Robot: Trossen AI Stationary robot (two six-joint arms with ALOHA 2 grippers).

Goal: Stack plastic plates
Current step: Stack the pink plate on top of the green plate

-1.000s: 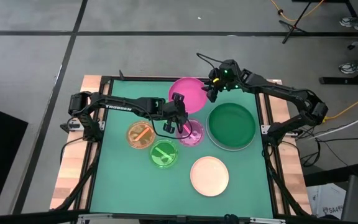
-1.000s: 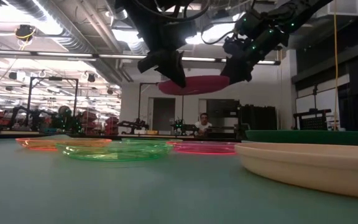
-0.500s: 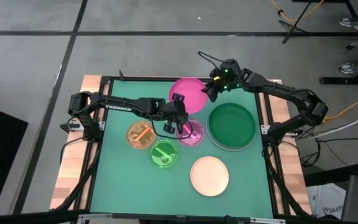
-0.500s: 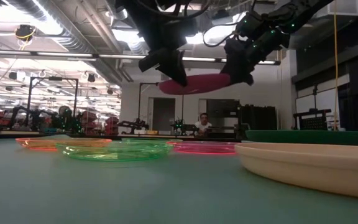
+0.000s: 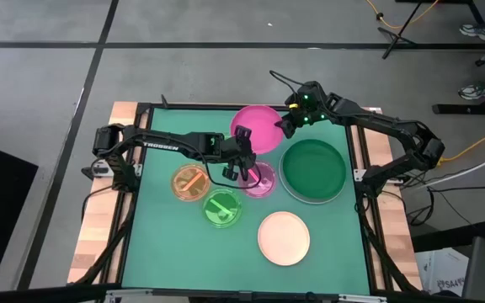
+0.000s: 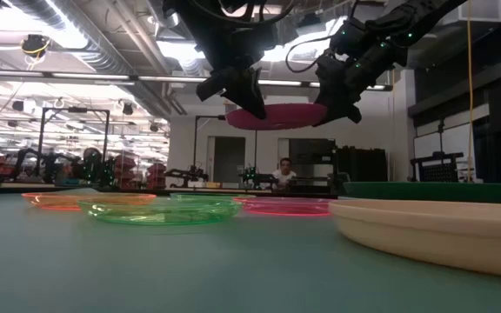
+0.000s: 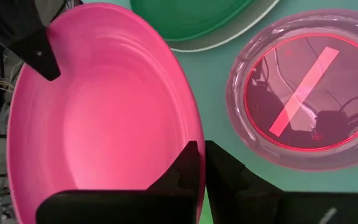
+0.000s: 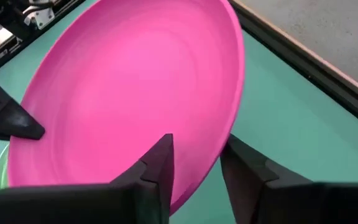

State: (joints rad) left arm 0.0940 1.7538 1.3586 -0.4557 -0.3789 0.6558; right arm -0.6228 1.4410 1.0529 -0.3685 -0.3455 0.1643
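Note:
The large pink plate (image 5: pixel 257 126) is held in the air over the table's far middle; in the low view the pink plate (image 6: pixel 277 116) hangs clear of everything. My left gripper (image 5: pixel 244 140) is shut on its near-left rim. My right gripper (image 5: pixel 284 126) is open, with its fingers on either side of the far-right rim. The dark green plate (image 5: pixel 313 168) rests on a pale plate at the right. The cream plate (image 5: pixel 284 238) lies at the near edge. The orange (image 5: pixel 190 182), lime (image 5: pixel 222 208) and translucent pink (image 5: pixel 259 180) small plates lie flat. My left gripper (image 7: pixel 202 158) pinches the pink plate's rim (image 7: pixel 194 134) between its two fingers, one on the inner face and one on the outer. The plate is lifted clear and roughly level. My right gripper (image 8: pixel 194 165) stands astride the opposite rim (image 8: pixel 215 152); whether its fingers touch it cannot be told.
A black frame (image 5: pixel 141 108) borders the green mat, with wooden table edges beyond it. Bare mat (image 5: pixel 167 244) lies at the near left. In the low view a person (image 6: pixel 283 172) sits far off in the room.
My right gripper has stayed at the pink plate's far-right rim, turning a little and closing somewhat. The plate has stayed in the air in my left gripper, nearly in place.

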